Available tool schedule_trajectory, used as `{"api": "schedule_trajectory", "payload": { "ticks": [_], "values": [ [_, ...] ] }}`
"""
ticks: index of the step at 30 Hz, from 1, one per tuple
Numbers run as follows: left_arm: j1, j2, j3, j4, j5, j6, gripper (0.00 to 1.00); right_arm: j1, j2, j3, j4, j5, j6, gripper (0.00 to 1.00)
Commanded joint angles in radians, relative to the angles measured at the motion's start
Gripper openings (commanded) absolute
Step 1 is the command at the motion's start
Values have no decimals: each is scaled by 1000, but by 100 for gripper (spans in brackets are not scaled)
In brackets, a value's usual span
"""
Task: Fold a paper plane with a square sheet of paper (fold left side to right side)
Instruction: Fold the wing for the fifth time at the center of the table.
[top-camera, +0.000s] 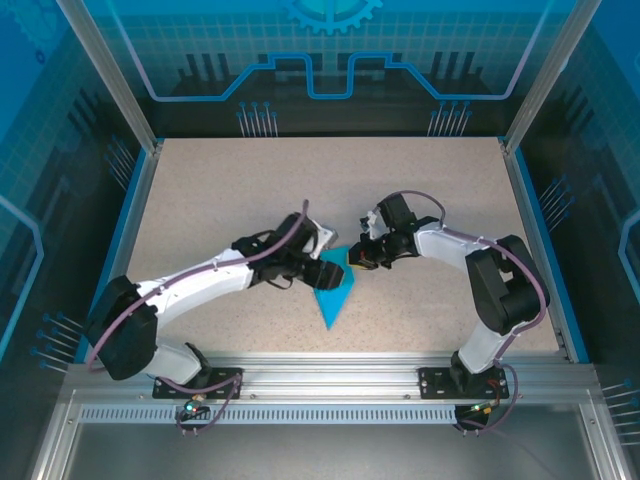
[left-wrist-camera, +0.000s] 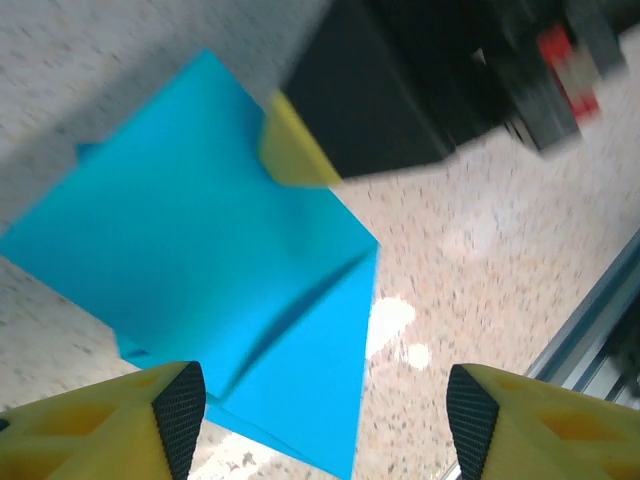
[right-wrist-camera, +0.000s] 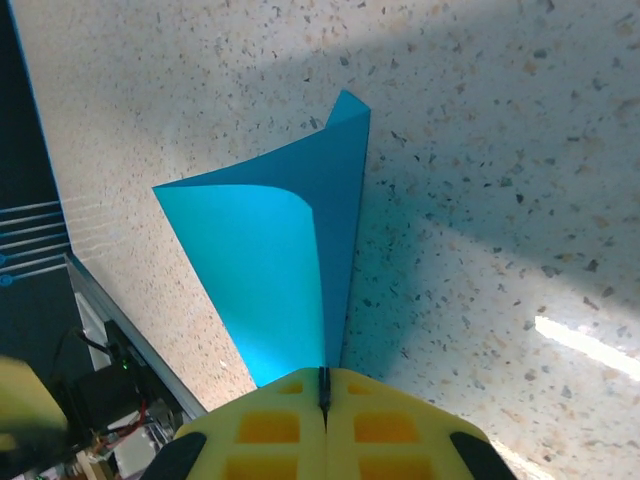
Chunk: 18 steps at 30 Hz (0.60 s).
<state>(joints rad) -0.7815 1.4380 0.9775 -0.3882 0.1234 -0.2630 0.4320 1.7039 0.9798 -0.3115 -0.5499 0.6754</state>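
In the centre of the top view, the right gripper (right-wrist-camera: 323, 385) pinches a flap of the teal-blue kite-shaped folded paper (top-camera: 333, 298) on the speckled table (top-camera: 220, 200); the left gripper (left-wrist-camera: 325, 400) hovers over it, jaws wide.

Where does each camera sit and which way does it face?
Top external: above, behind the bases, looking down on the table; left arm, right arm show.
Left wrist: on the left arm, facing down at the paper plane; open jaws show.
Right wrist: facing along the plane; jaws shut on it.
All share the plane.
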Motion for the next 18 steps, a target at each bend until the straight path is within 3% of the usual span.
{"api": "schedule_trajectory", "payload": {
  "ticks": [1,9,18],
  "values": [
    [-80,7,-12,-95,-152,-24,70,32,0,37,-39,60,116,0],
    [-234,161,59,-154,-308,-76,72,77,30,84,-53,105,177,0],
    [-272,303,127,-191,-429,-121,71,82,36,103,-86,128,184,0]
  ]
}}
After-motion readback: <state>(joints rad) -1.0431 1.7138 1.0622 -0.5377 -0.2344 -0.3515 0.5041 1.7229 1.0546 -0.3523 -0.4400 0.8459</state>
